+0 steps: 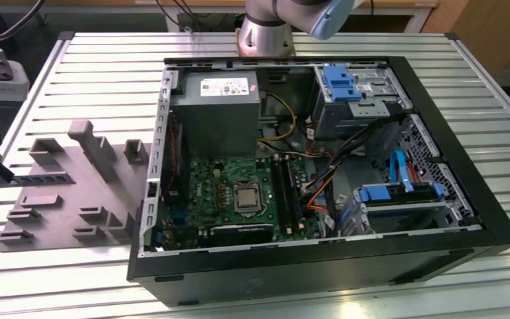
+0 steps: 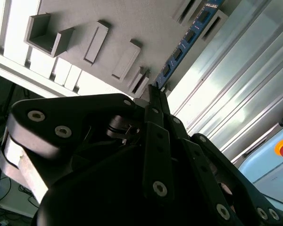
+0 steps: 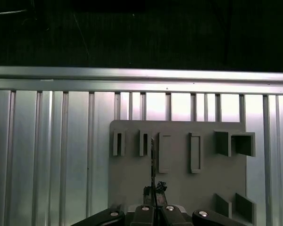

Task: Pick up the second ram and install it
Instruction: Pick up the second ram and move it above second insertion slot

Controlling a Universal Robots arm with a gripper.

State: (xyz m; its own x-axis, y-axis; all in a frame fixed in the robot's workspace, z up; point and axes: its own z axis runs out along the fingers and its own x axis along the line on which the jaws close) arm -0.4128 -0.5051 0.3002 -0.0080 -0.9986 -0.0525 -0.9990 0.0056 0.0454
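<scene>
1. Tool (image 2: 154, 96): it is stationed at the surface's (image 1: 87, 53) edge on the exterior view's left, over the outer margin of the grey holder plate (image 1: 60, 199). Its fingers are drawn together on one end of the memory stick (image 2: 186, 40), and the second wrist view shows no gap beside the stick. The grip is judged secure.
2. Memory stick: it is held on edge, with its length running away from the fingertips across the plate and its row of chips facing sideways. In the first wrist view it appears edge-on as a thin line near the plate's narrow slotted blocks. The end grip leaves most of the stick free, which is judged suitable for pressing it into a slot. Whether its lower edge is clear of the holder cannot be determined.
3. Holder plate: it lies flat on the surface. Its blocks appear meant to stand parts upright so that fingers can close on them from above.
4. Computer case (image 1: 326, 266): it lies on its side just beside the plate, towards the middle of the surface. The open side faces up, giving access from above.
5. Green circuit board (image 1: 210, 179): its long black slots (image 1: 286, 189) are well apart from the stick, so installation is not yet done. Whether any slot is filled cannot be determined.
</scene>
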